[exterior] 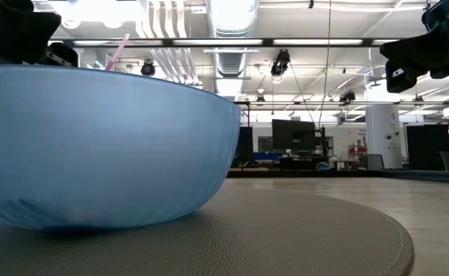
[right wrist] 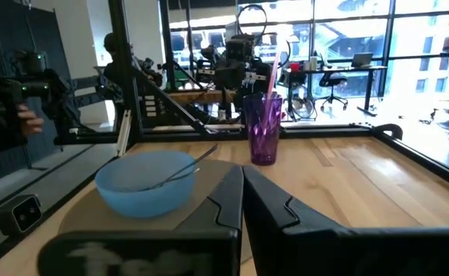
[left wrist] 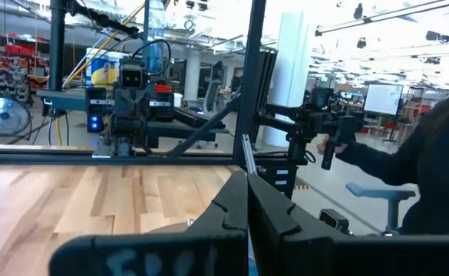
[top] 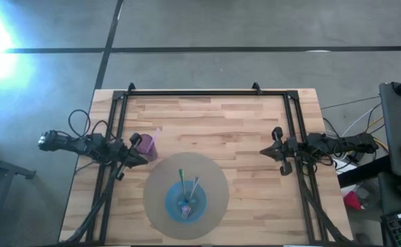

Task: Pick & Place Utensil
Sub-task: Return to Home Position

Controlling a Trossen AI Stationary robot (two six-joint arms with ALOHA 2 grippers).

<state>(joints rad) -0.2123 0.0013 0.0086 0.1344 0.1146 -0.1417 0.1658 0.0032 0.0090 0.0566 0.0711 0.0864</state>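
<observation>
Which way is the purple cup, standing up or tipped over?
Standing up. In the right wrist view the purple cup sits upright on the table, pink straw poking out.

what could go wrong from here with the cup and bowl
1. The cup with its straw stands close beside the shut left gripper; a sideways swing of that arm could tip it.
2. The fork and spoon lean in the bowl, handles above the rim; a low pass could catch them.
The right gripper, shut, waits farther off at the table's right.
</observation>
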